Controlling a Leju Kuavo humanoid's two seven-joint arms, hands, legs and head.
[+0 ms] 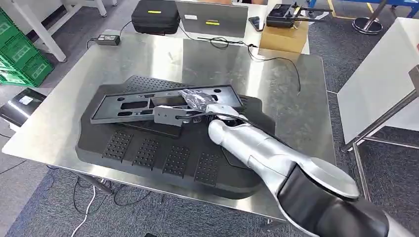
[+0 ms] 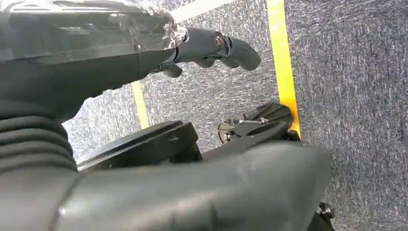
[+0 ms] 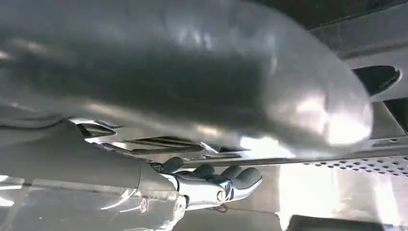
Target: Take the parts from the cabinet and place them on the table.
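Head view: the right arm [image 1: 276, 158] extends from the lower right across the steel tabletop [image 1: 64, 113], with the right hand [image 1: 197, 101], wrapped in clear film, resting at the long black frame part [image 1: 148, 104]; whether the fingers grasp the part cannot be told. The frame part lies tilted on top of a large black perforated panel [image 1: 163, 158], which lies flat on the tabletop. At the far edge stand a black case [image 1: 154, 16], a grey laptop [image 1: 211, 19] and a cardboard box [image 1: 283, 37]; green crates [image 1: 20, 59] stand on the grey carpet to the left. Left wrist view: the left hand [image 2: 207, 48] hangs above grey carpet [image 2: 356, 96] marked with yellow floor tape [image 2: 284, 67]; its dark fingers [image 2: 240, 52] are stretched out and hold nothing. Right wrist view: the right hand [image 3: 211, 185] lies close under the edge of the frame part [image 3: 337, 156], fingers [image 3: 243, 177] stretched out nearly straight; contact is not clear. The frame part is matte black, flat, with rectangular cut-outs
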